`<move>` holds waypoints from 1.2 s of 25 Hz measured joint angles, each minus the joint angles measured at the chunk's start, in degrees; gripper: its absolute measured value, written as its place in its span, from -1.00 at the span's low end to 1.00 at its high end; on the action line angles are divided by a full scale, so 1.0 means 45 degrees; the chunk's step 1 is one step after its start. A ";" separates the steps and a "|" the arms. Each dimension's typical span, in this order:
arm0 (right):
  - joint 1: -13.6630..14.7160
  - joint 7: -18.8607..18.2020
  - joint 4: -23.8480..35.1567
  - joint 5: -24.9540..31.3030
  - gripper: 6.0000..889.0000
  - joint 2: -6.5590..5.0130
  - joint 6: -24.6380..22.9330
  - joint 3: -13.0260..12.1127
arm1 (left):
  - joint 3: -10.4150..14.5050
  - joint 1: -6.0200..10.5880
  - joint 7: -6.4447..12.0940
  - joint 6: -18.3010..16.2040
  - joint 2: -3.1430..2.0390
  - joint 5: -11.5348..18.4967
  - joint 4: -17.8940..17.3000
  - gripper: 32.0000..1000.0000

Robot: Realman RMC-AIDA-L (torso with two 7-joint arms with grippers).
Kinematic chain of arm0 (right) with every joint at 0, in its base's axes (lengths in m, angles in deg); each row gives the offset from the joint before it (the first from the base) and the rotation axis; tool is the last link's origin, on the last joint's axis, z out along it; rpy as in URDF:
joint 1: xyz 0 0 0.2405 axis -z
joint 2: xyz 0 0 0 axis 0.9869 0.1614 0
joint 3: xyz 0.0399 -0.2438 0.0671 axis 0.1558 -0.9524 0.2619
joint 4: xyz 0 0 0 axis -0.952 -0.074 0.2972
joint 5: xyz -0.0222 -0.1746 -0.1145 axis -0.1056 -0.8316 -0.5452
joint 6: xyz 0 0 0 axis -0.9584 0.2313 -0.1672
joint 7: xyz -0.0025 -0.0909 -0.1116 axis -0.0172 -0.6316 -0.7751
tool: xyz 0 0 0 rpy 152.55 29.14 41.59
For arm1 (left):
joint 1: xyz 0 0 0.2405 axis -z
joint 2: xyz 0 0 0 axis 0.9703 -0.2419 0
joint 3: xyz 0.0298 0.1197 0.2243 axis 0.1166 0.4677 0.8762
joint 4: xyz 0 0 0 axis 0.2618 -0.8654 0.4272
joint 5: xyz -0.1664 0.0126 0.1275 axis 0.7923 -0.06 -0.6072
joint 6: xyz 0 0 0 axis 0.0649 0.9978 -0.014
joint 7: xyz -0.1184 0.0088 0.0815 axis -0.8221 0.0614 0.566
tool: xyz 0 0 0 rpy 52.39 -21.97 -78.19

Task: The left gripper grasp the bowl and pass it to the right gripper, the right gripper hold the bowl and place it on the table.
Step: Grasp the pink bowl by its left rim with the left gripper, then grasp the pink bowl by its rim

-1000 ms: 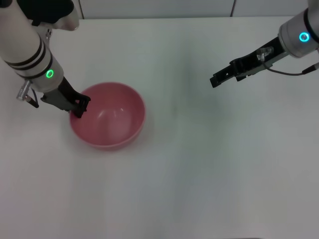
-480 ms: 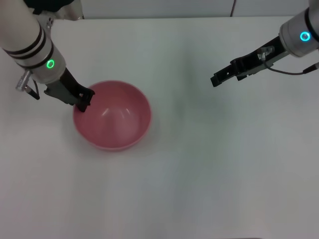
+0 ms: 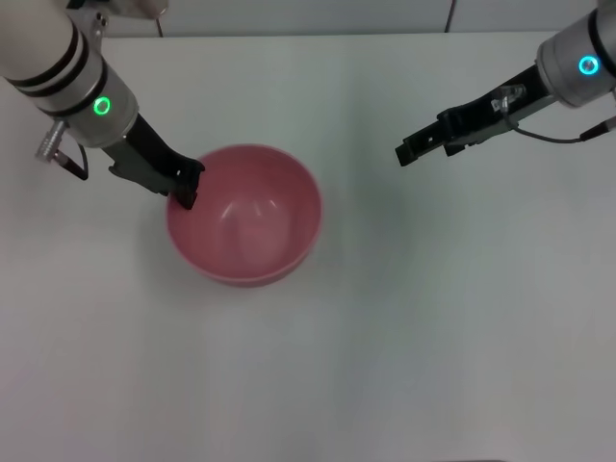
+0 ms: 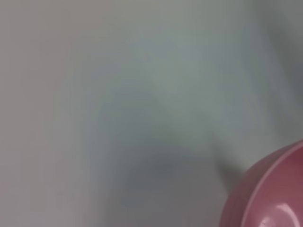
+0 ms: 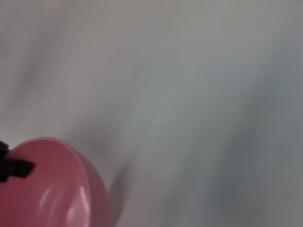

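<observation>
Left pincer (image 3: 184, 185) is clamped on the far-left rim of the bowl (image 3: 245, 216), black fingers pinching the wall, one tip inside and one outside as far as the head view shows. Bowl is upright, opening up, pink-red and glossy, sitting left of centre over the desk (image 3: 404, 318); cannot tell from the head view whether its base is touching the desk or just off it. Left wrist with green ring runs up and to the left from the grip point, toward the far-left corner. Left wrist view shows only a slice of the bowl (image 4: 272, 194) rim and outer wall against blurred desk (image 4: 118, 94), with a dark shadow just beside the wall; own fingers not visible there. Right pincer (image 3: 405, 153) hangs on the far right side, well apart from the bowl, pointing toward it along a shallow diagonal; holding nothing, and the jaw gap cannot be read in the head view, so cannot tell whether it is wide or narrow. Cyan ring wrist sits at the far-right edge with a thin cable trailing below it. Right wrist view has the bowl (image 5: 52, 189) low in a corner, and the black tip of the left pincer (image 5: 14, 168) on its rim; the rest is blurred desk (image 5: 189, 94).
</observation>
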 joint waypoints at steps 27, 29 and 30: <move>-0.0351 -0.0353 0.0084 0.1685 0.91 -0.0355 -0.1747 -0.0204 | 0.0388 0.1076 0.0283 -0.0708 0.0295 0.0730 -0.0339 -0.94; -0.0436 -0.0353 0.0051 0.1680 0.91 -0.0320 -0.1749 -0.0252 | 0.0545 0.1097 0.0282 -0.0783 0.0298 0.0964 -0.0522 -0.93; -0.0457 -0.0353 0.0037 0.1675 0.90 -0.0310 -0.1751 -0.0259 | 0.0603 0.1120 0.0282 -0.0830 0.0299 0.1085 -0.0616 -0.93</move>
